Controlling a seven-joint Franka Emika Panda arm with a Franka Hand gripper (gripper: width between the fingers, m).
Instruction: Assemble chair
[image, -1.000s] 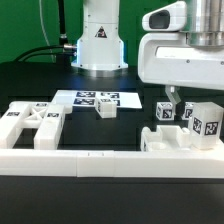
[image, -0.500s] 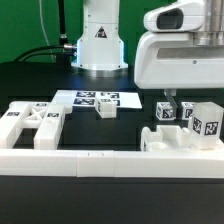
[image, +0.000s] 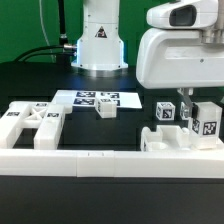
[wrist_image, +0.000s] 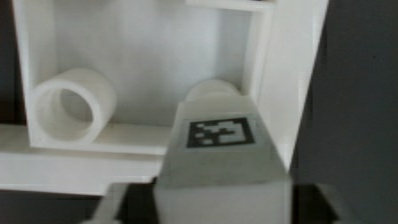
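Note:
In the wrist view a white chair leg (wrist_image: 221, 140) with a small square tag fills the gap between my fingers, and my gripper (wrist_image: 217, 198) is closing on it. Beyond it lies a white boxy chair part (wrist_image: 160, 40) with a round white ring (wrist_image: 68, 105) inside. In the exterior view my gripper (image: 186, 102) reaches down into the cluster of upright tagged blocks (image: 206, 118) at the exterior view's right, beside another tagged block (image: 165, 113). These stand behind a low notched piece (image: 172, 143).
A flat chair frame with cut-outs (image: 30, 124) lies at the exterior view's left. A small white block (image: 105, 111) sits in front of the marker board (image: 97, 98). A long low white border rail (image: 70, 163) runs along the front. The robot base (image: 100, 40) stands behind.
My gripper has shifted slightly toward the exterior view's right and has gone from open to closing on the tagged leg.

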